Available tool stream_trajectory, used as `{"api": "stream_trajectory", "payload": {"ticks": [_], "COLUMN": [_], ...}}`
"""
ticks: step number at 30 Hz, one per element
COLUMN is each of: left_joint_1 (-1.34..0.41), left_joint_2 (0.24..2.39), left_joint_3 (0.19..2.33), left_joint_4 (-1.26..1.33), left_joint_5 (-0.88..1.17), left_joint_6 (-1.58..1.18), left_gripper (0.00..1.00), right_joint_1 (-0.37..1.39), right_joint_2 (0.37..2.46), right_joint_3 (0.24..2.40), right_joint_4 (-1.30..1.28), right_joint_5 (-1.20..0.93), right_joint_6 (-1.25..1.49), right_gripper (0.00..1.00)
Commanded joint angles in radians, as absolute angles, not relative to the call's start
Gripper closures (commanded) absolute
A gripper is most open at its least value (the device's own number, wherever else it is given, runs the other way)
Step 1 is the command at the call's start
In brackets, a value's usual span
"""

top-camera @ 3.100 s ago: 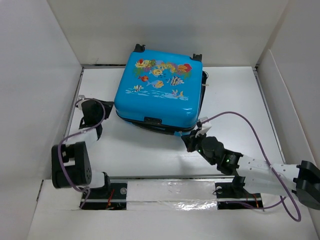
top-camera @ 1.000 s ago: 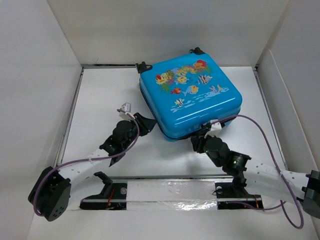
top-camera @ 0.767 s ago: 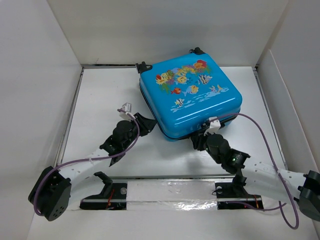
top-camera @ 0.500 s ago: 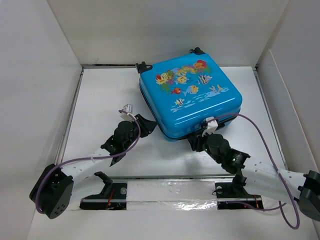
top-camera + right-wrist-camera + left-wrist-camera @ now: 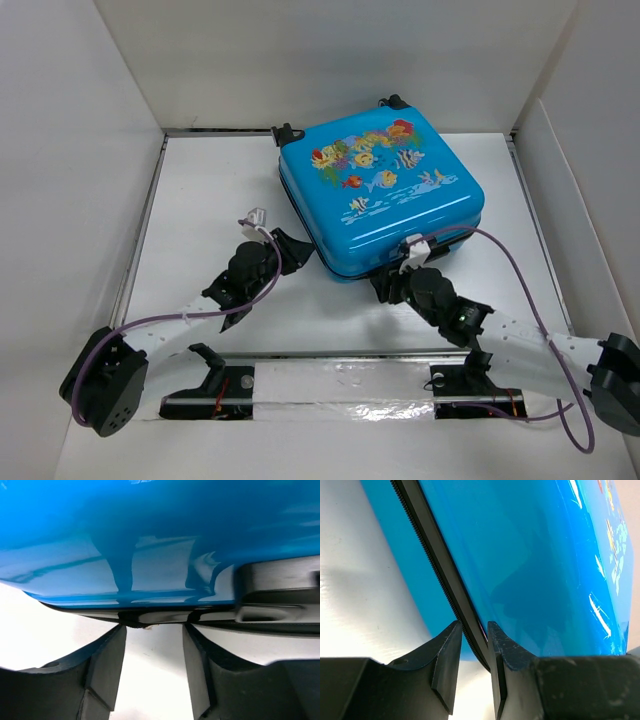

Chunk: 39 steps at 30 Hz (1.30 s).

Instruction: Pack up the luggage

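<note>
The luggage (image 5: 380, 195), a bright-blue hard-shell case with a fish print, lies closed and flat on the white table, turned corner-on to me. My left gripper (image 5: 297, 248) is at its left front side. In the left wrist view the black zipper band (image 5: 435, 555) runs between the narrow-set jaws of that gripper (image 5: 474, 630), which stand part open. My right gripper (image 5: 385, 285) sits at the front corner. In the right wrist view this gripper (image 5: 155, 630) stands open just under the luggage's (image 5: 150, 530) lower edge, with bare table between its fingers.
White walls (image 5: 80, 150) box in the table on the left, back and right. The luggage's black wheels (image 5: 288, 133) point toward the back wall. A black fitting (image 5: 280, 592) sticks out on the luggage's edge right of my right gripper. Purple cables loop over both arms.
Three seconds ago the luggage lay further left; it has since been turned and shifted right. In the last second my right gripper slid slightly left along the front edge and opened wider. The left arm held still.
</note>
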<state>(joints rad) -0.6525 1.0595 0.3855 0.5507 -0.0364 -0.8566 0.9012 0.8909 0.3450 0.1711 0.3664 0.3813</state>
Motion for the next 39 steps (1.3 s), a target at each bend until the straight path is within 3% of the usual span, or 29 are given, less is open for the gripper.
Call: {"api": "stream_trajectory", "payload": {"ticks": [1, 22, 31, 37, 39], "left_joint_1": [-0.652, -0.652, -0.687, -0.687, -0.687], "left_joint_2": [1.065, 1.072, 1.101, 1.106, 1.115], "left_joint_3": [0.373, 0.348, 0.353, 0.351, 0.353], "left_joint_4": [0.614, 0.646, 0.657, 0.667, 0.681], "left_joint_5": [-0.029, -0.006, -0.037, -0.031, -0.018], "left_joint_6": [-0.845, -0.853, -0.851, -0.854, -0.854], "left_gripper": [0.76, 0.77, 0.79, 0.8, 0.81], "right_joint_1": [0.894, 0.894, 0.894, 0.894, 0.894], "right_joint_2": [0.939, 0.965, 1.0, 1.042, 1.045], "right_joint_3": [0.377, 0.348, 0.385, 0.414, 0.413], "right_joint_4": [0.285, 0.482, 0.495, 0.497, 0.5], "right_joint_5": [0.388, 0.476, 0.465, 0.476, 0.476], "right_joint_6": [0.361, 0.373, 0.371, 0.373, 0.377], "right_gripper": [0.48, 0.76, 0.69, 0.97, 1.0]}}
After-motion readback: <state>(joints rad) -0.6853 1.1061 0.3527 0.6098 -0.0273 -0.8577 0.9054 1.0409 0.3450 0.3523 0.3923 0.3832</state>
